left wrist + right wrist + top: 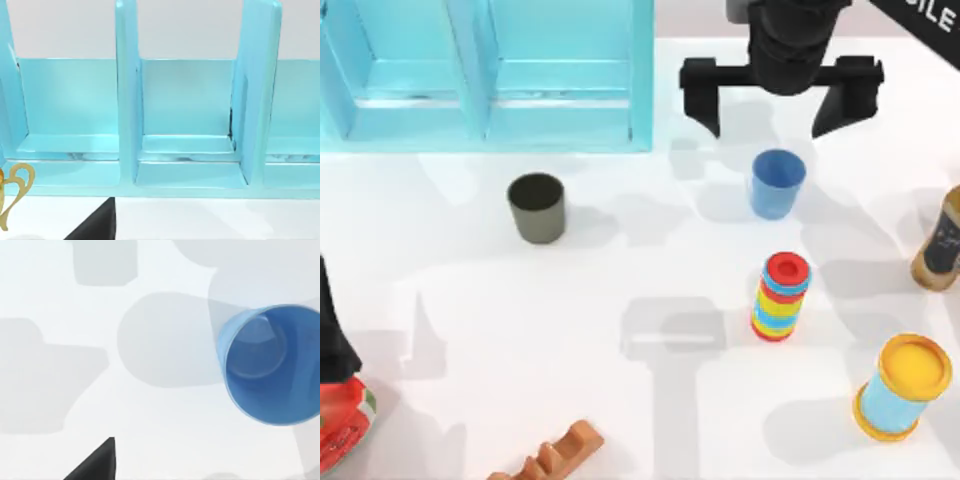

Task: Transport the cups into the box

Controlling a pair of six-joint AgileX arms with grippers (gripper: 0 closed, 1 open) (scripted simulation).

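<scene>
Two cups point(536, 206) point(778, 183), both apparently upright.

R end effector point(779, 110) fingers spread wide (pointing down) | L arm point(334, 335) parked at left edge

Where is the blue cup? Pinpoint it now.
In the top view the blue cup stands upright right of centre, just below the open right gripper and above the ring stack.

blue cup point(778, 183) upright, grey-olive cup point(537, 206) upright, well apart
</scene>
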